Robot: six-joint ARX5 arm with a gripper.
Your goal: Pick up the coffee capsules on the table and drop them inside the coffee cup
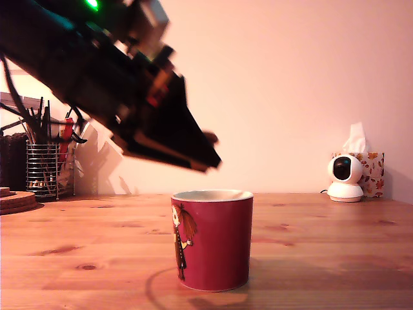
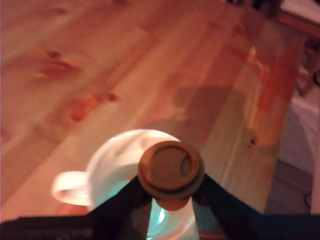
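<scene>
The dark red coffee cup (image 1: 213, 239), with a cartoon figure on its side, stands upright on the pine table (image 1: 322, 258). My gripper (image 1: 208, 155) hangs tilted just above the cup's rim. The wrist view shows my gripper (image 2: 171, 182) shut on a brown coffee capsule (image 2: 171, 167), held with its flat round face toward the camera. The capsule sits over the cream-white inside of the cup (image 2: 112, 160), near its edge. The cup's handle shows pale at one side. In the exterior view the capsule (image 1: 210, 137) is only a small brown bump at the fingertips.
A wire mesh utensil holder (image 1: 45, 169) stands at the back on the exterior view's left, beside a round cork mat (image 1: 16, 200). A white camera (image 1: 345, 177) and a tissue box (image 1: 371, 169) stand at the back right. The table (image 2: 100, 75) ends at an edge (image 2: 277, 150) beyond the cup.
</scene>
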